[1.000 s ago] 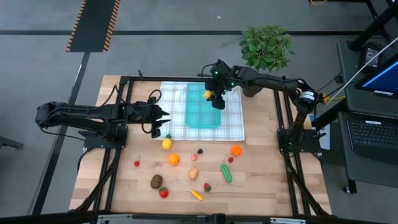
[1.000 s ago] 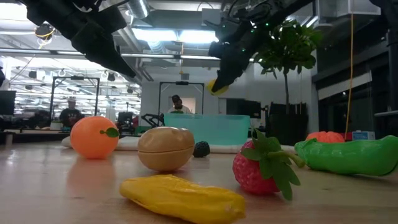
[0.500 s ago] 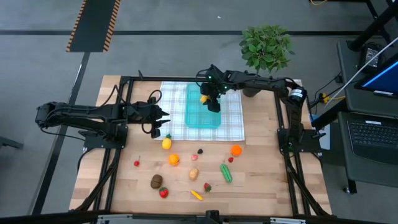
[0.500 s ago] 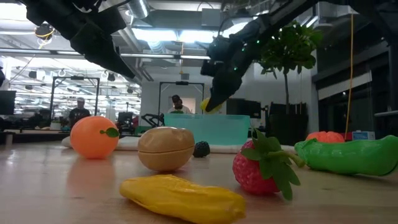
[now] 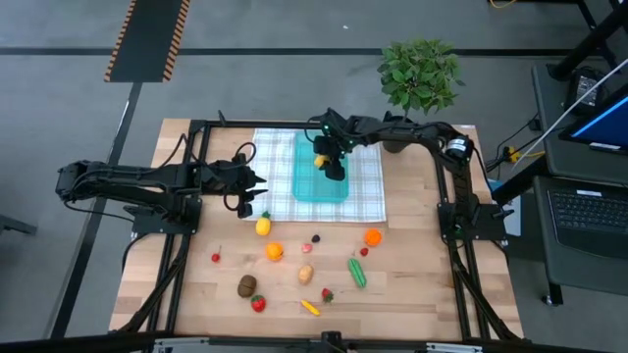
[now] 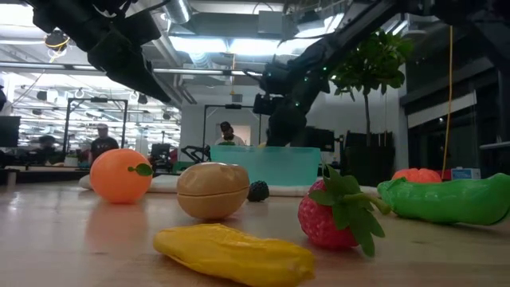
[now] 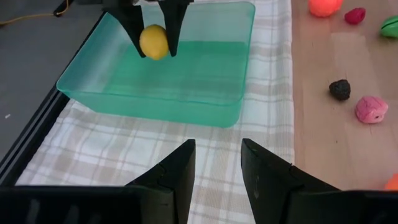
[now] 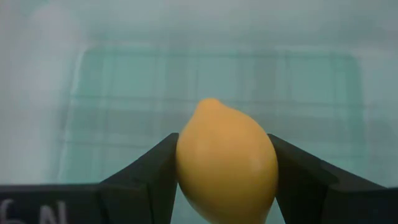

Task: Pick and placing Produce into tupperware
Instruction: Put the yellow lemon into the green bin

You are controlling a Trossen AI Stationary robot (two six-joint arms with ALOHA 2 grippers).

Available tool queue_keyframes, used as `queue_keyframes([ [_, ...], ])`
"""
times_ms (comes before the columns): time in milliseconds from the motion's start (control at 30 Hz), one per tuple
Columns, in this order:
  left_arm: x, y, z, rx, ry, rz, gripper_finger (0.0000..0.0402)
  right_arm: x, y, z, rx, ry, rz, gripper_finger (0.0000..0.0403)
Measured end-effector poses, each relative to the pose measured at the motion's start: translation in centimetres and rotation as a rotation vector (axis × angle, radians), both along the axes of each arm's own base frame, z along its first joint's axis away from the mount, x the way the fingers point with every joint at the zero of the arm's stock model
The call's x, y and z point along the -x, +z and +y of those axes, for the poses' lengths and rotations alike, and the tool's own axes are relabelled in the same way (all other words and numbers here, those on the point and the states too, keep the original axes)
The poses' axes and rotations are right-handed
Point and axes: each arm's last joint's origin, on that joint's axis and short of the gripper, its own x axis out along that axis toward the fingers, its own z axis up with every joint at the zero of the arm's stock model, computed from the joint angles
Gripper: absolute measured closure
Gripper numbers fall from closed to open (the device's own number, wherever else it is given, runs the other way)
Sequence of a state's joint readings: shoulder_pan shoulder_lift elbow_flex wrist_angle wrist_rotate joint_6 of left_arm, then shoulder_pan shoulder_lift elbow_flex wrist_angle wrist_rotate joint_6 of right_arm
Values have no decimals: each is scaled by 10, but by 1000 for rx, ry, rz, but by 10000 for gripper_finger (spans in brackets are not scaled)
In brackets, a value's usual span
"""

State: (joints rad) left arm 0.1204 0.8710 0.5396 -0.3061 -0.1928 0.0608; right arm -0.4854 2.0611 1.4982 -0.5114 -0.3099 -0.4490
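Observation:
The teal tupperware [image 5: 320, 186] lies on the checked cloth [image 5: 368, 196]. My right gripper [image 5: 324, 163] reaches down into it, shut on a yellow lemon [image 7: 153, 42]. My left gripper [image 5: 257, 184] waits open at the cloth's left edge, pointing at the tupperware [image 7: 168, 74]. The other produce lies on the bare wood near the front: a small pineapple [image 5: 263, 226], two oranges [image 5: 274, 251] [image 5: 373, 236], a cucumber [image 5: 356, 272], a potato [image 5: 306, 274], a kiwi [image 5: 246, 285], a strawberry [image 5: 258, 303]. The low view shows only the tupperware's front wall [image 6: 263, 163]. My right gripper pinches the lemon across its middle [image 8: 227, 162], one finger [image 8: 149, 177] on each side. The fingers come from above, pointing down into the tupperware. The lemon sits between the walls, low over the floor; whether it touches the floor I cannot tell.
A potted plant [image 5: 420, 74] stands at the table's far right corner, behind my right arm. Black frame rails run along the table's left and right sides. Small berries [image 5: 316, 237] lie between the cloth and the larger produce.
My right gripper has carried the lemon almost straight down, from above the tupperware to inside its walls; in the low view the lemon has sunk behind the front wall. The gripper has stayed shut on it.

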Motion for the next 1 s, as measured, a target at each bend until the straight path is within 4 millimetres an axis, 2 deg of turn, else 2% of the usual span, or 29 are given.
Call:
queue_keyframes([
  [233,0,0,0,0,0,0,280,-3,-14,-2,-11,0,20,193],
  [800,0,0,0,0,0,0,280,-3,-16,-2,-22,-21,26,192],
  [1000,0,0,0,0,0,0,280,-2,-17,-3,3,-71,51,143],
])
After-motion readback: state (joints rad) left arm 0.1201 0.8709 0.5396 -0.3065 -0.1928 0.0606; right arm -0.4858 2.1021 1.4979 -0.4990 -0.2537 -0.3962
